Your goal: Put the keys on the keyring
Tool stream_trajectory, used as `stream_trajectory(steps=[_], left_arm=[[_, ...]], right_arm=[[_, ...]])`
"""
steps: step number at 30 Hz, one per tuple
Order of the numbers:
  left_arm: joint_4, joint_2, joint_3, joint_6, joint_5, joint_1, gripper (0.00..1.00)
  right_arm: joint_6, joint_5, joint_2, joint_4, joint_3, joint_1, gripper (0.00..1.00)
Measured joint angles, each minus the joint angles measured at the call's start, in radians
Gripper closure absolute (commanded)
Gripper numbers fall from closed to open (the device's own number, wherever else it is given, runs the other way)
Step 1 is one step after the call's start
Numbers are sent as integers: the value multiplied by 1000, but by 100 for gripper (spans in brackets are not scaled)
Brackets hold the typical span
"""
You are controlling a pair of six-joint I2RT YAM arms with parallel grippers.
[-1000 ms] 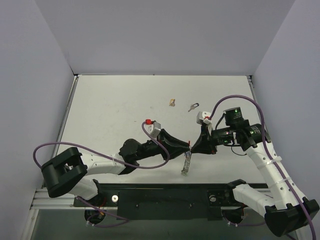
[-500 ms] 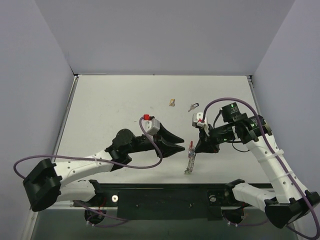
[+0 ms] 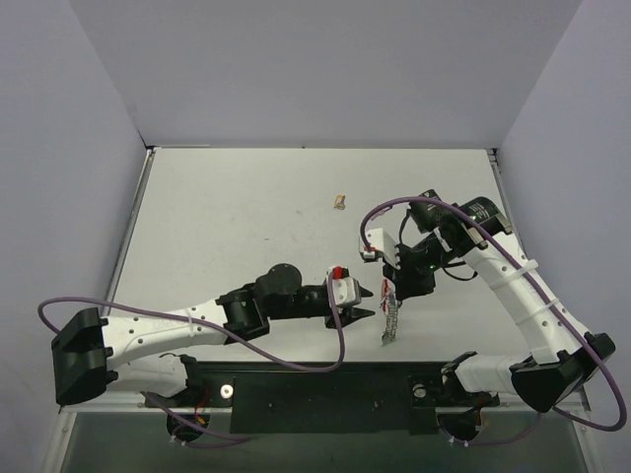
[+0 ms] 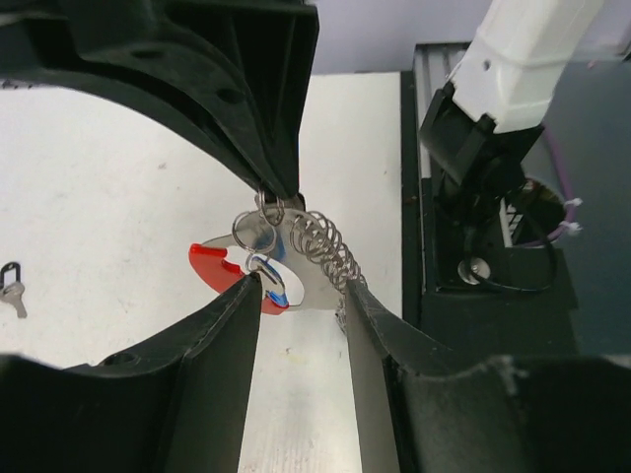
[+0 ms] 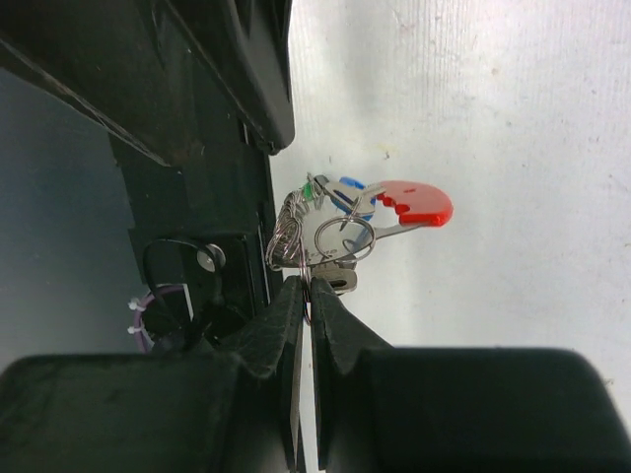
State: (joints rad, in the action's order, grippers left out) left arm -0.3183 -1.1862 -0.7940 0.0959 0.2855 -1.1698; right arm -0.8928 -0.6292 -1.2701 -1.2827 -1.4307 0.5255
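Note:
The keyring point(image 4: 281, 258) hangs in the air over the table: a thin ring with a red tag point(image 4: 219, 269), white and blue pieces and a dangling silver coil point(image 4: 328, 248). My right gripper point(image 5: 311, 288) is shut on its thin ring from above. In the top view the keyring point(image 3: 388, 307) hangs below the right gripper point(image 3: 394, 289). My left gripper point(image 4: 301, 286) is open, its fingertips on either side of the bunch's lower edge, with the left fingertip at the blue piece. One black-headed key point(image 4: 10, 286) lies on the table at the far left of the left wrist view.
A small tan scrap point(image 3: 340, 202) lies on the table further back. The black base rail point(image 3: 325, 389) runs along the near edge, close under the hanging coil. Purple cables point(image 3: 389, 207) loop above both arms. Grey walls close in the table.
The left gripper opened wider, backed off, rolled over and came back low to the keyring. The right arm swung round, carrying the keyring slightly right.

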Motion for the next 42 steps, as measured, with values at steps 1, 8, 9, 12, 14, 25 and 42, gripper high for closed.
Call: stream_trajectory(steps=[1, 8, 9, 12, 14, 25, 42], left_arm=[[0, -17, 0, 15, -24, -13, 51], [-89, -80, 2, 71, -198, -69, 51], [-117, -82, 2, 73, -217, -72, 51], [-187, -92, 3, 73, -253, -75, 51], [-230, -106, 3, 72, -266, -75, 53], [-323, -191, 3, 25, -231, -79, 60], [-355, -235, 4, 2, -199, -79, 68]], right_arm=[[0, 7, -3, -2, 0, 0, 100], [-3, 43, -5, -13, -8, 3, 100], [-3, 44, -5, -13, -10, 6, 100], [-5, 44, -8, -16, -10, 6, 100], [-7, 44, -14, -18, -12, 6, 100], [-11, 41, -23, -19, -14, 6, 100], [-23, 19, -23, -19, -15, 5, 100]])
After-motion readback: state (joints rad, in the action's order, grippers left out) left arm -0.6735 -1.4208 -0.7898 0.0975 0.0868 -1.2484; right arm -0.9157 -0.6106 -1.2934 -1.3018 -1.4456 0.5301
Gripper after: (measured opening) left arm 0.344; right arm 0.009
